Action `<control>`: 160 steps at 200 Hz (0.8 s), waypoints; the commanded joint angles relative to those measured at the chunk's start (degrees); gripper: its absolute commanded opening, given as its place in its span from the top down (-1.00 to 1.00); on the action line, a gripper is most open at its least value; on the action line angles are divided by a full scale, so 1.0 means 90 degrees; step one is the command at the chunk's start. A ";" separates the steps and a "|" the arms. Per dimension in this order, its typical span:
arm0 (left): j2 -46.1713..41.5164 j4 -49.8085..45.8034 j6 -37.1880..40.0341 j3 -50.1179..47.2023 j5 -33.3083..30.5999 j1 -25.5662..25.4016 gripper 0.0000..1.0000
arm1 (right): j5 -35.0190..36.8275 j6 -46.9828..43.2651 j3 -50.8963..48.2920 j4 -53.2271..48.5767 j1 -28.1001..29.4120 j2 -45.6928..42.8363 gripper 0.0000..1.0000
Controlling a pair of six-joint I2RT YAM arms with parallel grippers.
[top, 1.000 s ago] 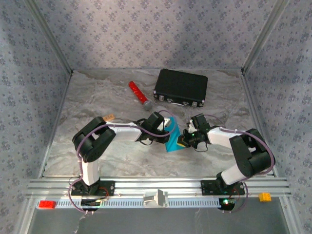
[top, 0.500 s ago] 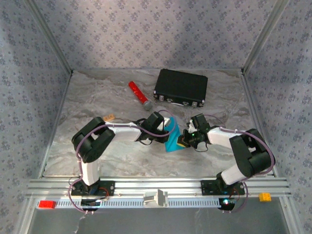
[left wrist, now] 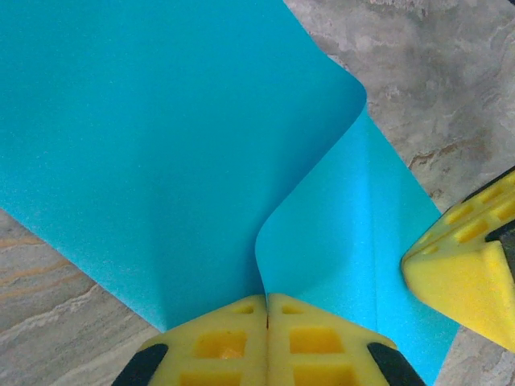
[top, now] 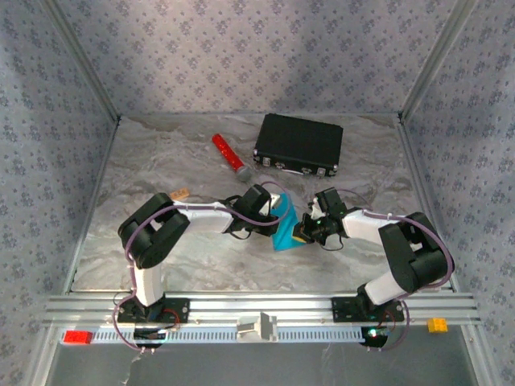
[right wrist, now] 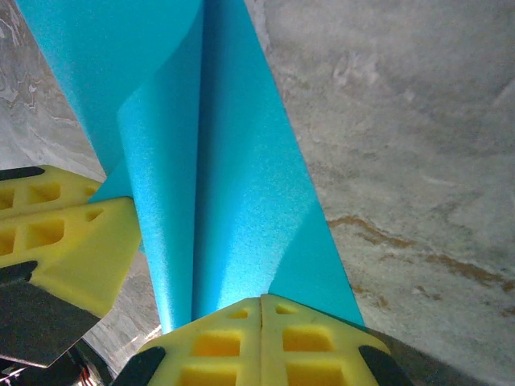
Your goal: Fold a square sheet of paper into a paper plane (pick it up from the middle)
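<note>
Folding seems barely begun: left tool (left wrist: 267,310) and right tool (right wrist: 261,312) each pinch the curled paper sheet (left wrist: 161,145); no dart yet.

Case (top: 298,145) at table (top: 161,161) rear. Cylinder (top: 229,155) just left of case. Sheet of paper (top: 286,235) on table, well in front of case, btwn left gripper (top: 276,215) & right gripper (top: 302,233), both touching it. Block (top: 182,194) front-left of case, further left than cylinder.
</note>
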 commanded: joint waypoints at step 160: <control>-0.0034 -0.0118 0.0132 0.0281 -0.0103 0.0037 0.88 | 0.0290 -0.0035 -0.0043 -0.0423 0.0012 0.0133 0.95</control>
